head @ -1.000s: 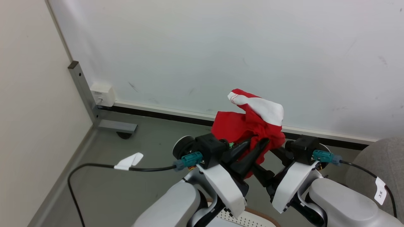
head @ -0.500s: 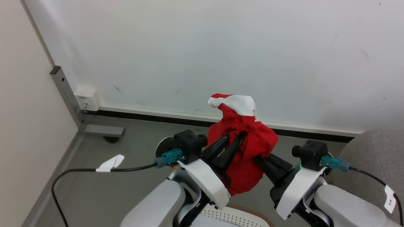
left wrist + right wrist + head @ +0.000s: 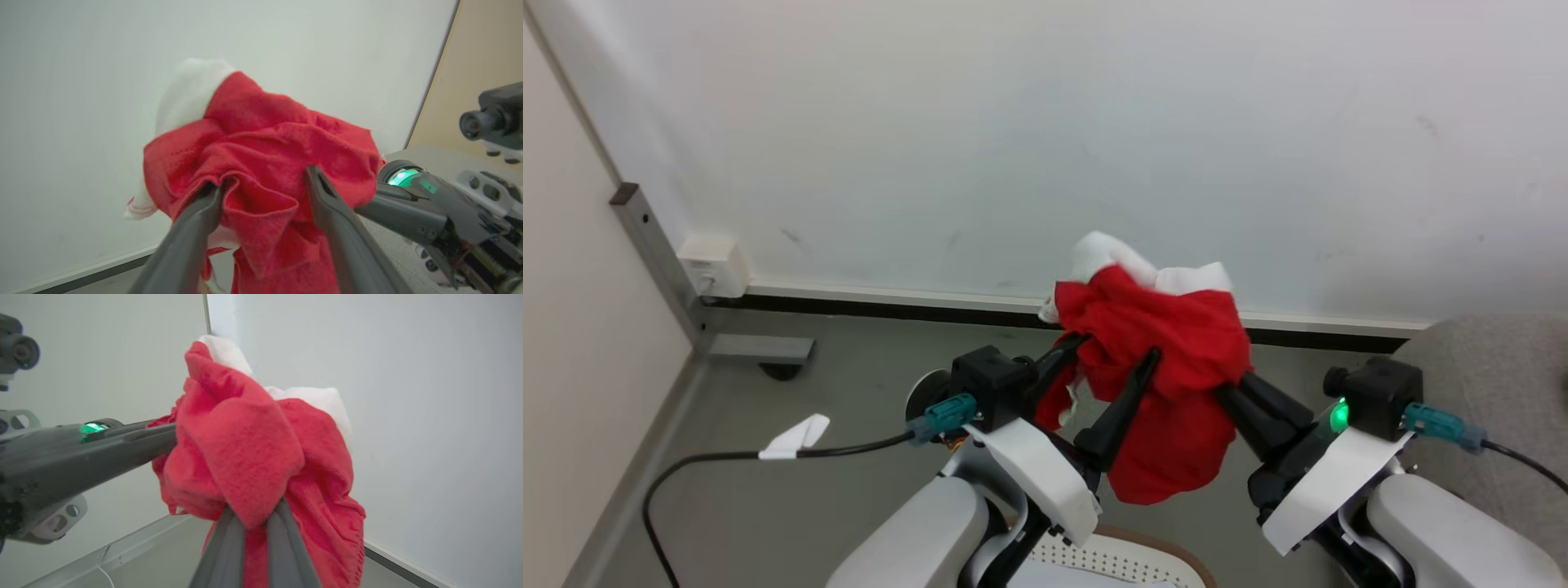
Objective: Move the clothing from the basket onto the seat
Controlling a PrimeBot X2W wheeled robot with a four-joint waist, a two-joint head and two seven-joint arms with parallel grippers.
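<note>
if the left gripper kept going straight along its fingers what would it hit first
The clothing, bunched right across the open tips of the left gripper. Behind it seems to be the white wall, though depth is unclear.

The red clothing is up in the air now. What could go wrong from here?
1. The left gripper has its fingers apart around a fold, so the clothing may hang from the right gripper alone and slip to the floor.
2. The seat lies off to the right, and the loose hanging cloth could snag on a finger.
</note>
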